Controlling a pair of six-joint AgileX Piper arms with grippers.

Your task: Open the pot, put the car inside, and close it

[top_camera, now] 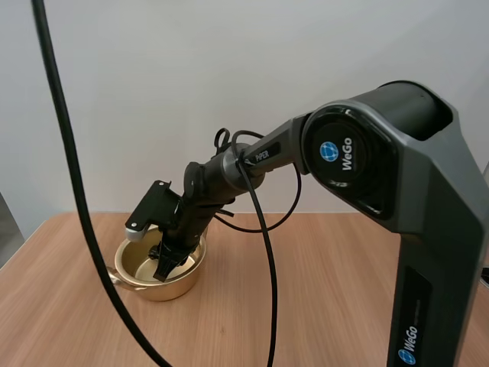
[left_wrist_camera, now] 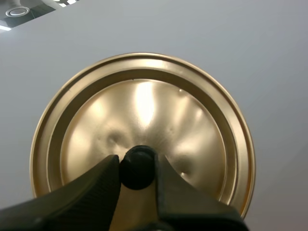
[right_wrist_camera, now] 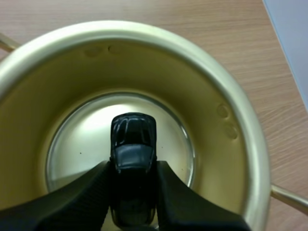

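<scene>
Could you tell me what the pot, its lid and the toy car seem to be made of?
The pot: probably thin metal, satin gold finish, soft reflections, rivet dimples in the wall. The lid: same gold metal, shinier, dented; knob looks matte black plastic. The toy car: glossy black, plastic or painted metal, unclear.

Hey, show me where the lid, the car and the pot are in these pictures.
lid [left_wrist_camera: 144,110]: left wrist view, domed gold face above the knob.
car [right_wrist_camera: 133,153]: right wrist view, its roof.
pot [top_camera: 164,290]: high view, front outer wall.
</scene>
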